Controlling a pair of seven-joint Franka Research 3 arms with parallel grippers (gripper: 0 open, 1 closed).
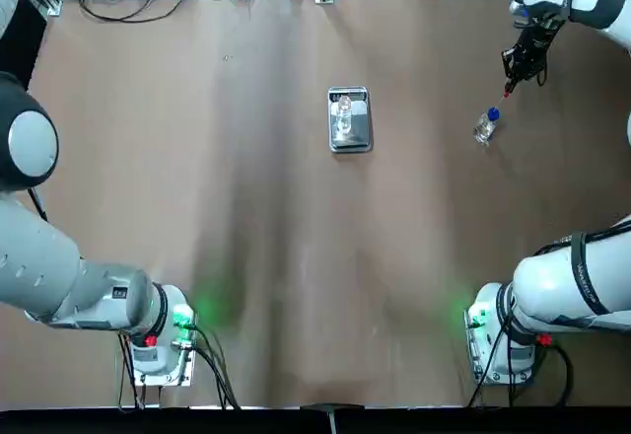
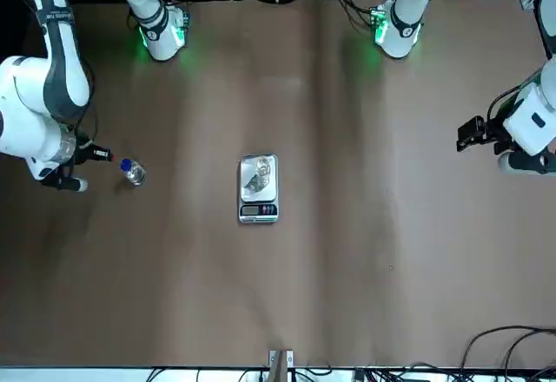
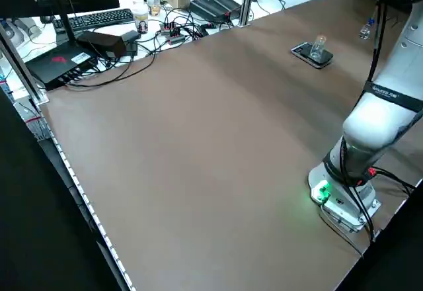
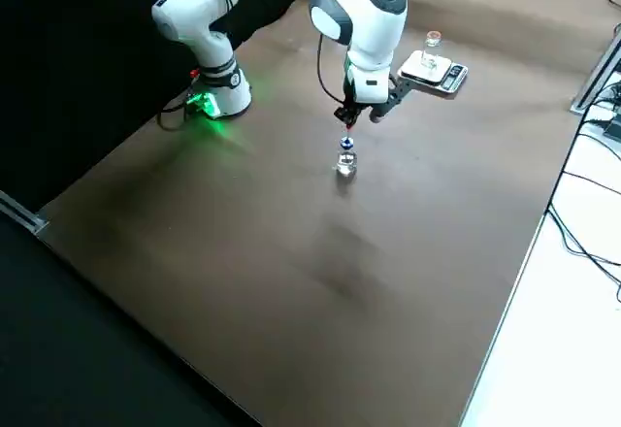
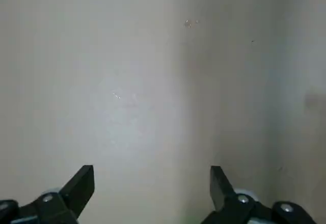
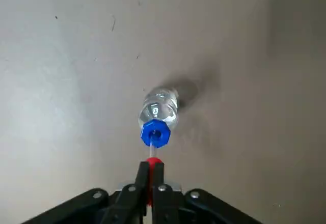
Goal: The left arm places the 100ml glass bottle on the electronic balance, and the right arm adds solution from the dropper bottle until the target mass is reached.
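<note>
1 glass bottle [image 2: 263, 172] on 1 balance [image 2: 259, 212] | 1 dropper [image 6: 153, 150] in right jaws [image 6: 152, 165]

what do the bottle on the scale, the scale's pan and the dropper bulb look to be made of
Bottle: clear glass by its see-through shine, though plastic isn't ruled out. Pan: probably smooth metal, silvery and reflective. Dropper bulb: likely rubber, solid red, pinched between the right gripper's fingers.

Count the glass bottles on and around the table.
2. One, the 100ml glass bottle, stands on the electronic balance. The other, the dropper bottle, is below the right gripper, which is shut on the dropper's red bulb.
</note>
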